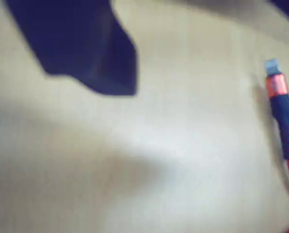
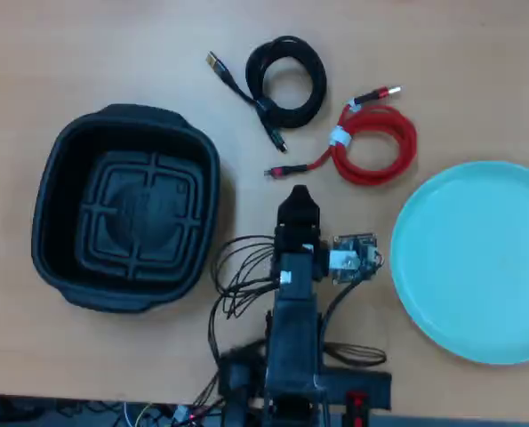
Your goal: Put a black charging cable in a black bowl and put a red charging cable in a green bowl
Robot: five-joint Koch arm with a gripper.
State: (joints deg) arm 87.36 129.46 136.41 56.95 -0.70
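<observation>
In the overhead view the black charging cable [image 2: 316, 84] lies coiled at the top centre of the table. The red charging cable [image 2: 404, 147] lies coiled to its right, with one plug trailing left to just above my gripper [image 2: 297, 197]. The black bowl [image 2: 68, 142] stands at the left and is empty. The green bowl [image 2: 477, 258] lies at the right and is empty. My gripper points toward the cables and holds nothing that I can see. The blurred wrist view shows one dark finger [image 1: 100, 63] at the upper left and a red cable plug [image 1: 276, 86] at the right edge.
My arm's base [image 2: 295, 374] and its loose black wires [image 2: 237, 276] lie at the bottom centre, between the two bowls. A small circuit board [image 2: 355, 253] sticks out on the arm's right. Bare wooden table [image 2: 86, 53] surrounds the cables.
</observation>
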